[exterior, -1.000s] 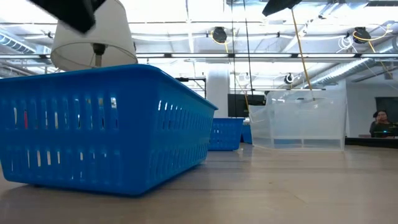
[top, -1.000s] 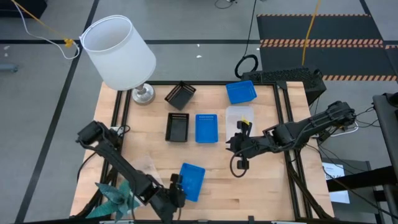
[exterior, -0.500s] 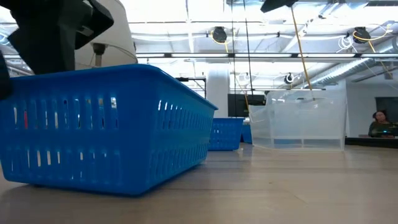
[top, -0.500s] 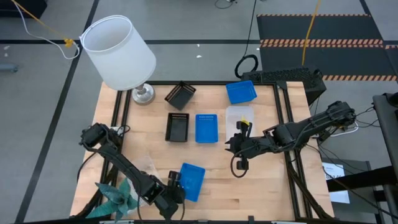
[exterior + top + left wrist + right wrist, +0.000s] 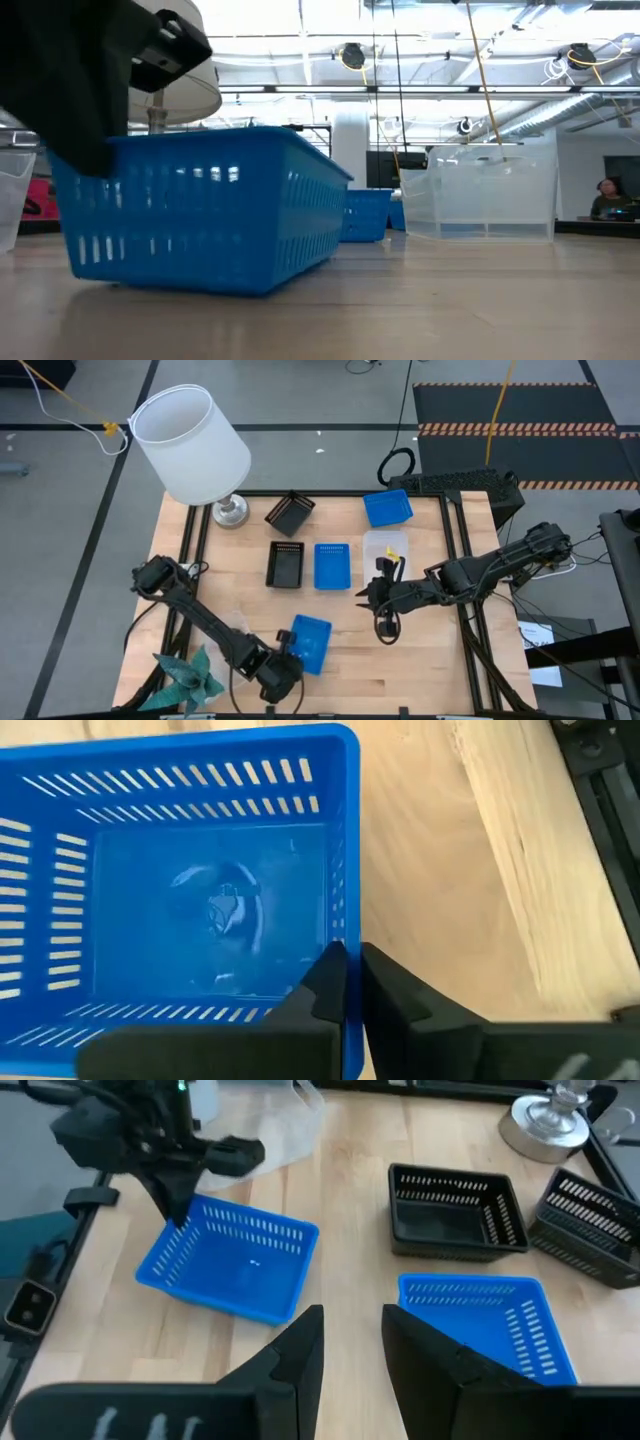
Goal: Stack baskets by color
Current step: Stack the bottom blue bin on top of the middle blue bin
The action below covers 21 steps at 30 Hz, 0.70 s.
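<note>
Change first: clamping the left pincer (image 5: 287,654) shut on one short wall of the blue basket (image 5: 311,642), after hanging wide over that wall a second ago. Also shifting the load already, judging by the low view, with the basket sitting turned and farther back than half a second ago. Meaning for the task: securing the grip and probably beginning the carry toward a matching basket.

Stretching away ahead of the left pincer, on the counter (image 5: 350,660): the gripped basket itself. Well beyond it, waiting as a likely target: the second blue basket (image 5: 332,565), just beside a black basket (image 5: 285,564).

Hovering well apart off to one side: the right pincer (image 5: 370,594), fingers parted and gripping nothing, near a clear basket (image 5: 385,546).

Showing only in the left wrist view: one finger inside the wall, the other outside it. Blocking that contact in the low view: the dark bulk of the arm. Confirming the pinch from afar: the right wrist view. Revealing fully from above: a third blue basket (image 5: 388,508), farthest of all from the left pincer.
</note>
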Each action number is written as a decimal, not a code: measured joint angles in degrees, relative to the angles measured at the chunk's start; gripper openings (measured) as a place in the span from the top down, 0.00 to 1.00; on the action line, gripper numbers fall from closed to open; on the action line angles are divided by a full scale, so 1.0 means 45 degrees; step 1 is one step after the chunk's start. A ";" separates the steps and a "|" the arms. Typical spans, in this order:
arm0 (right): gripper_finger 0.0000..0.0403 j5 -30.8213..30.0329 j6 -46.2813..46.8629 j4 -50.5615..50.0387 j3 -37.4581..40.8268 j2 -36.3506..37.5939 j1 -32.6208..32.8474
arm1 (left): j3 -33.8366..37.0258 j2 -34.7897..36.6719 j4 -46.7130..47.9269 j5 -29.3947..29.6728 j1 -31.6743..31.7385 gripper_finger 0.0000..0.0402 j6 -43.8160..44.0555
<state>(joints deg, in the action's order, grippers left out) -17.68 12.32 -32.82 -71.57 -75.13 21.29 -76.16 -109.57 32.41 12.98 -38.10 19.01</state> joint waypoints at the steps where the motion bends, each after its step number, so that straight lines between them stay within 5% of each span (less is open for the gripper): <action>1: 0.75 -0.0005 -0.0025 0.0101 0.0000 0.0000 0.0054 | -0.0158 0.0054 0.0184 0.0004 0.0018 0.97 -0.0093; 21: 0.75 -0.2242 -0.1088 0.1472 -0.0748 -0.0151 0.1751 | -0.6659 0.0142 0.6584 0.3477 0.0512 0.98 -0.3169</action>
<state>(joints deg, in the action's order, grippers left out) -27.77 7.42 -26.19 -74.94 -75.81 29.17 -106.12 -108.92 62.04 28.62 -35.79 4.75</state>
